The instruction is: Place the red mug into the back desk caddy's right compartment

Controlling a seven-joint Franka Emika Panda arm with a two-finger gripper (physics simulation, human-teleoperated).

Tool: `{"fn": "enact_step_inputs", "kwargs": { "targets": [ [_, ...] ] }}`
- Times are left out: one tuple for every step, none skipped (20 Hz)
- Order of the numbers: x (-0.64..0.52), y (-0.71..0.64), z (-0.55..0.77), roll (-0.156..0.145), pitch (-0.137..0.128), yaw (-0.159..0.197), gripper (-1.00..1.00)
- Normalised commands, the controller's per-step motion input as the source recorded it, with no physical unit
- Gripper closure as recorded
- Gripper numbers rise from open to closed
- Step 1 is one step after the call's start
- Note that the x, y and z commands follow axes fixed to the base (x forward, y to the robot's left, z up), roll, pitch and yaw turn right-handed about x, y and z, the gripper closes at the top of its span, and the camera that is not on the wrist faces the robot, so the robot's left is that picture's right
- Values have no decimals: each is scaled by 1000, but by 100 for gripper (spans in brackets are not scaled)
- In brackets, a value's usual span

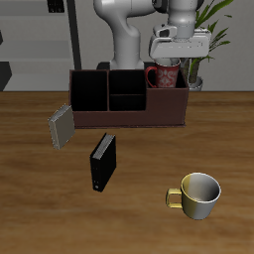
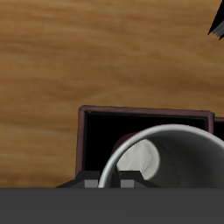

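The red mug (image 1: 164, 78) with its pale pattern is held upright, mostly above the rim of the right compartment (image 1: 177, 89) of the back desk caddy (image 1: 119, 117), a long maroon-brown box. My gripper (image 1: 165, 66) reaches straight down from above and is shut on the mug's rim. In the wrist view the mug's light grey inside (image 2: 179, 166) shows very close, with the compartment's dark floor (image 2: 96, 144) and the caddy's wall (image 2: 140, 111) below it. My fingertips show at the bottom edge there.
A yellowish-cream mug (image 1: 198, 194) stands near the table's front edge. A black book (image 1: 103, 162) stands mid-table and a grey book (image 1: 62, 126) leans by the caddy's other end. A potted plant (image 1: 203, 60) is behind the caddy.
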Motion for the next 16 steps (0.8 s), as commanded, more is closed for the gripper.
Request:
{"fn": "enact_step_inputs", "kwargs": {
  "targets": [
    [39,134,-369,58,145,-26,100],
    [111,133,-256,81,96,-23,100],
    [120,26,-163,17,27,-15,100],
    [111,72,-233,50,132,-81,100],
    [-3,127,-229,43,37,-36,100],
    [52,105,-199,64,71,-53,100],
    [191,115,-234,167,134,-87,100],
    [34,-57,-84,-106,2,-3,100],
    [0,0,0,0,0,0,100],
    [38,45,-176,11,76,-62,-100],
    [197,87,-31,161,77,-82,-100],
    [-54,72,-11,29,6,27,-100],
    [-25,146,30,65,59,-69,-100],
    [-44,95,150,29,-11,-2,-100],
    [-93,125,252,42,-95,-7,-100],
    [-75,28,182,19,-40,-18,-100]
  ]
}}
